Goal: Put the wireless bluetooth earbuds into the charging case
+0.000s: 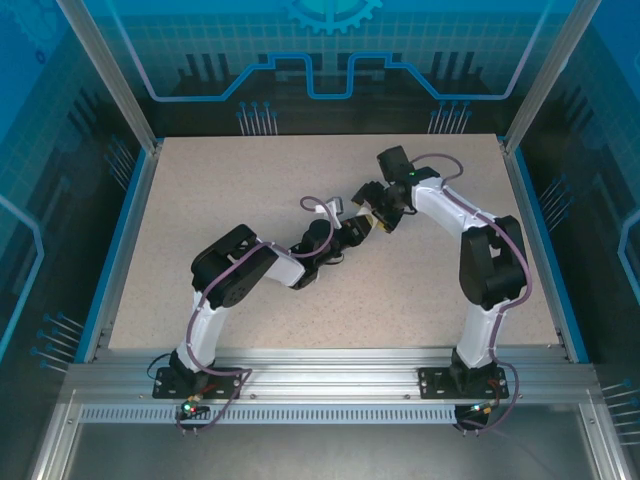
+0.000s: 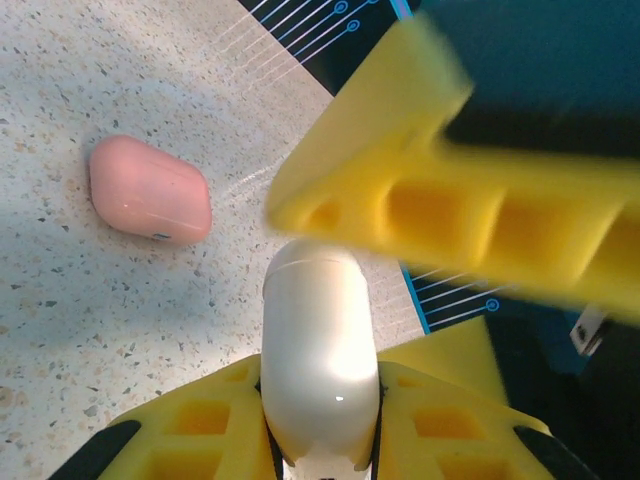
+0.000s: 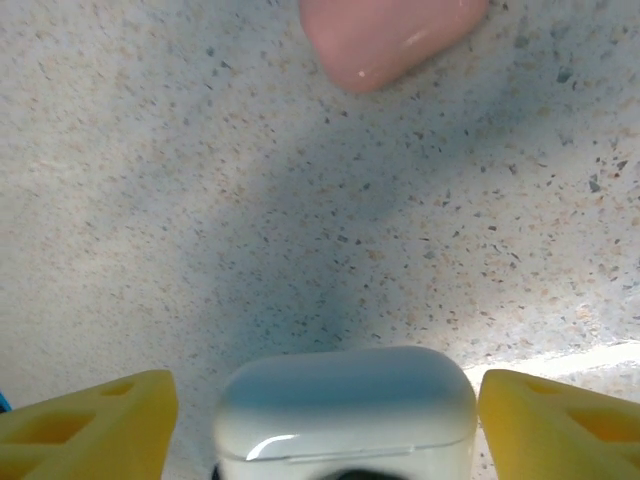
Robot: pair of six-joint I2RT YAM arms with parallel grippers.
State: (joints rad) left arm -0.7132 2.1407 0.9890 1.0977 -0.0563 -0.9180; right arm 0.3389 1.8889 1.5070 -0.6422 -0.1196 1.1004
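My left gripper [image 2: 320, 405] is shut on a white charging case [image 2: 320, 350], which stands up between its yellow fingers [image 2: 200, 425]. In the right wrist view the same white case [image 3: 345, 405] sits between my right gripper's [image 3: 330, 415] yellow fingers [image 3: 90, 425], which stand open with a gap on the left side. One right finger [image 2: 450, 210] crosses above the case in the left wrist view. The case's lid looks closed. From above, the two grippers [image 1: 358, 228] [image 1: 383, 218] meet at mid-table. The earbuds are out of view.
A salmon-pink charging case [image 2: 150, 190] lies closed on the speckled table [image 1: 200, 200], a short way beyond the white one; it is the pink case [image 3: 390, 30] at the top of the right wrist view. Blue rails edge the table.
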